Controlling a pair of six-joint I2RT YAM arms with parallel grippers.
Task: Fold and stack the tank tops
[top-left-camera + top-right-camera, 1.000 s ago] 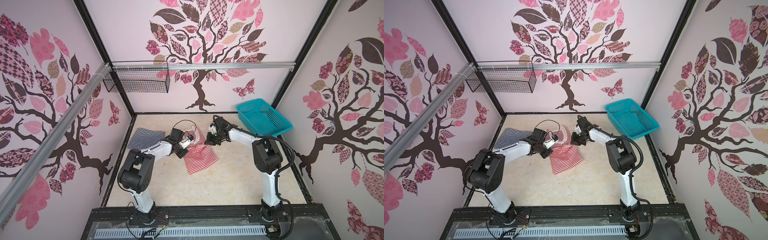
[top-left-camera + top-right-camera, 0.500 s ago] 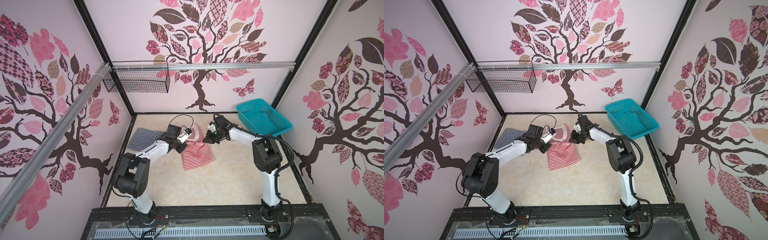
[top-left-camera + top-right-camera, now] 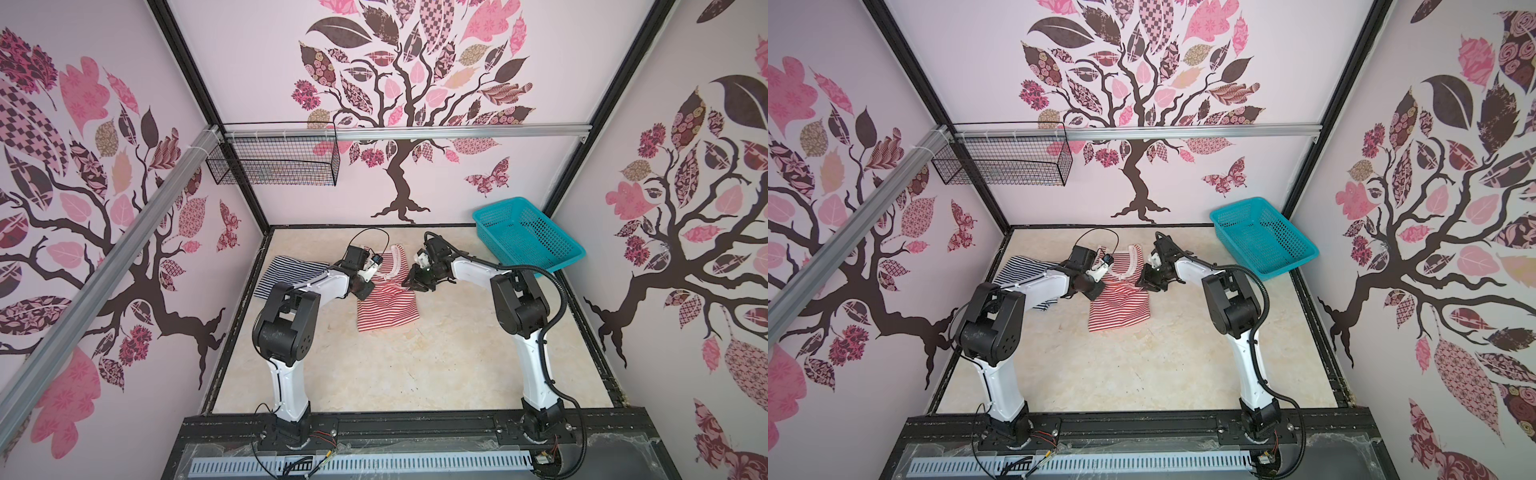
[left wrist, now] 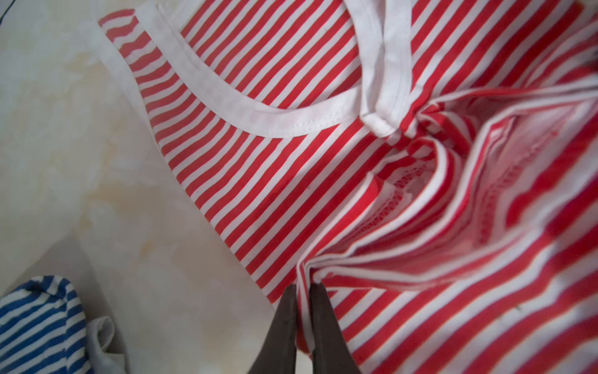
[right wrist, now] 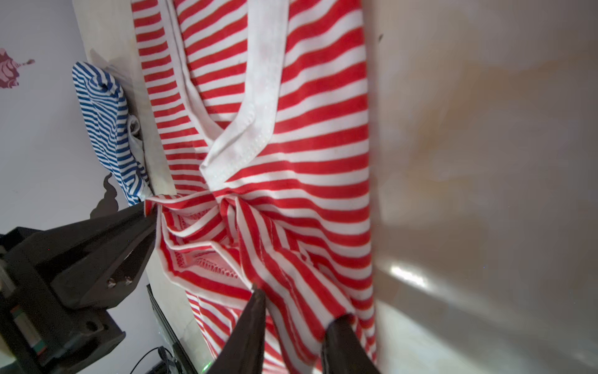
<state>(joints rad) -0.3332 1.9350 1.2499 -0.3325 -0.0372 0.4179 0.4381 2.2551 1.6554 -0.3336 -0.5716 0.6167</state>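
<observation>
My left end effector (image 4: 302,286) pinches, apparently, a hem fold of the red-and-white tank top (image 3: 386,305), half-folded on the worktop (image 3: 415,365) near the navy-and-white tank top (image 3: 286,270). My right end effector (image 5: 297,304) stands spread over it. I should release low, letting the hem settle square.

Red-and-white tank top (image 3: 388,309) lies mid-counter (image 3: 415,374), bunched across its middle. Pale-edged straps point toward the back wall. Left hand (image 3: 366,291) sits low at the left end of the bunched band and right hand (image 3: 409,284) at the right end, both down at the cloth. Finger spread not legible from here. Navy-and-white tank top (image 3: 286,270) lies flat by the left wall, partly hidden by the left arm. Teal mesh basket (image 3: 525,237) sits in the far right corner.
</observation>
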